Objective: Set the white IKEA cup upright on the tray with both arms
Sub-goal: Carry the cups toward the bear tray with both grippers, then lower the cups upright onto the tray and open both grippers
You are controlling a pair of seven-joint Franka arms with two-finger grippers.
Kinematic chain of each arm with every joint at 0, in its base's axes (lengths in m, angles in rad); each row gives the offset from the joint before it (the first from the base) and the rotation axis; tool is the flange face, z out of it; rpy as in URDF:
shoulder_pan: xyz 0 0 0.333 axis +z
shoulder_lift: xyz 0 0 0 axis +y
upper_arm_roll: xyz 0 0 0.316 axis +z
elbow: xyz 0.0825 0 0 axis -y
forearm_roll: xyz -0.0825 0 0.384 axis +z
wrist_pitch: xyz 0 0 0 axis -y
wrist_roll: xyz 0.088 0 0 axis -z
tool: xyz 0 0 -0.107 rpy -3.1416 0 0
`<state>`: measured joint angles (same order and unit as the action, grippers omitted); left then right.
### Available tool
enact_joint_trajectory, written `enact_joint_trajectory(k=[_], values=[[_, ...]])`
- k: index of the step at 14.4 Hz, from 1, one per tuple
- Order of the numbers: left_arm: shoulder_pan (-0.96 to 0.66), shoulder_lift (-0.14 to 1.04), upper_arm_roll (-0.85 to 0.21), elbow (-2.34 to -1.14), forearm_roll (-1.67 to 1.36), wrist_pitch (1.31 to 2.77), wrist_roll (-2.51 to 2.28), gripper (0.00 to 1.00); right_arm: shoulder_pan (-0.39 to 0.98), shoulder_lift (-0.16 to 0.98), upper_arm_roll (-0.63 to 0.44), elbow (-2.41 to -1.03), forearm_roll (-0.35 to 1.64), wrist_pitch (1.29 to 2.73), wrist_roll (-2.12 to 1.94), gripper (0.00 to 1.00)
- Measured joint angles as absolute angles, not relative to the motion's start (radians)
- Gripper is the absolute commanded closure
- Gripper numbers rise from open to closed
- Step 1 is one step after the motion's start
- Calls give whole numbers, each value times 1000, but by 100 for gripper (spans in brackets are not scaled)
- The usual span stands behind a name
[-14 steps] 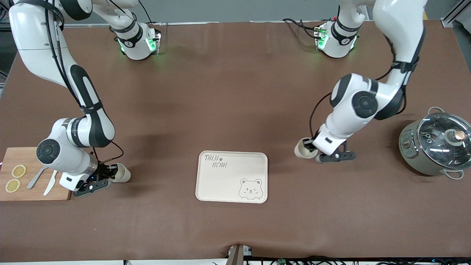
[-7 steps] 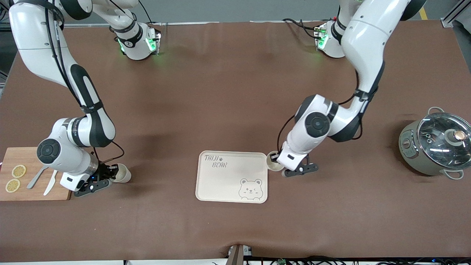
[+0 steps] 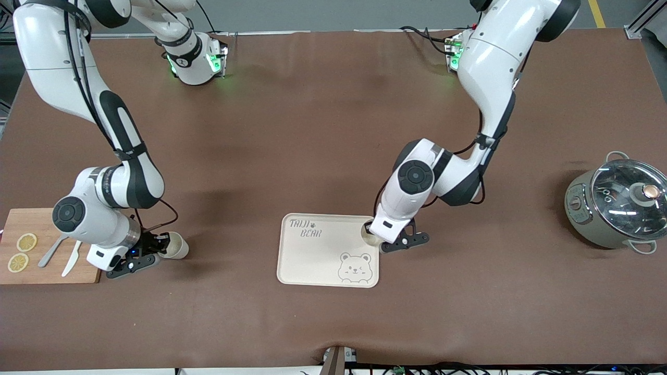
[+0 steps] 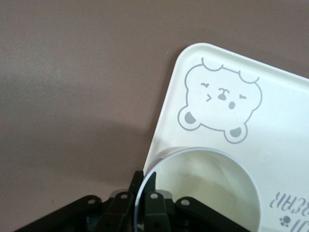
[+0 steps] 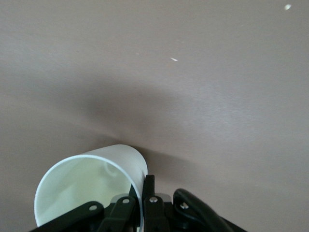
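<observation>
The cream tray (image 3: 318, 260) with the bear drawing lies near the table's middle; it also shows in the left wrist view (image 4: 270, 111). My left gripper (image 3: 376, 235) is shut on the rim of a white cup (image 3: 370, 236), mouth up, over the tray's edge toward the left arm's end; that cup (image 4: 203, 191) and gripper (image 4: 143, 180) show in the left wrist view. My right gripper (image 3: 159, 246) is shut on the rim of a second white cup (image 3: 175, 246), tilted, low by the table beside the cutting board. It shows in the right wrist view (image 5: 87, 186), pinched by the gripper (image 5: 142, 186).
A wooden cutting board (image 3: 47, 250) with lemon slices, a fork and a knife lies at the right arm's end. A grey pot with a glass lid (image 3: 617, 203) stands at the left arm's end.
My left arm has carried its cup from the bare table toward the right arm's end until it is over the tray's edge. My right gripper has shifted slightly with its cup.
</observation>
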<state>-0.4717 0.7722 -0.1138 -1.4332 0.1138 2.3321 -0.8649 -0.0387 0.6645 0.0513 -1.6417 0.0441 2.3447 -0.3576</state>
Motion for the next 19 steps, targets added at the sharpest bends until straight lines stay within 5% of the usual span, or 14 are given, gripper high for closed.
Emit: enact_joint_trajectory(k=[10,11,12,13,19], values=[[-593,874,-23,-1356,114,2394,-938,100,8,631,69,-1516,180,2155,-174,100],[-594,877,-23,-1354,114,2397,-939,79,36,616,70,-1510,180,2141,-106,100],[-594,878,-22,-1352,114,2398,-939,19,67,601,71,-1502,180,2124,-38,100],[-594,879,-20,-1349,114,2398,-935,0,98,588,71,-1492,180,2107,29,100],[-621,879,13,-1341,114,2398,-930,0,226,573,70,-1454,180,2079,308,100]])
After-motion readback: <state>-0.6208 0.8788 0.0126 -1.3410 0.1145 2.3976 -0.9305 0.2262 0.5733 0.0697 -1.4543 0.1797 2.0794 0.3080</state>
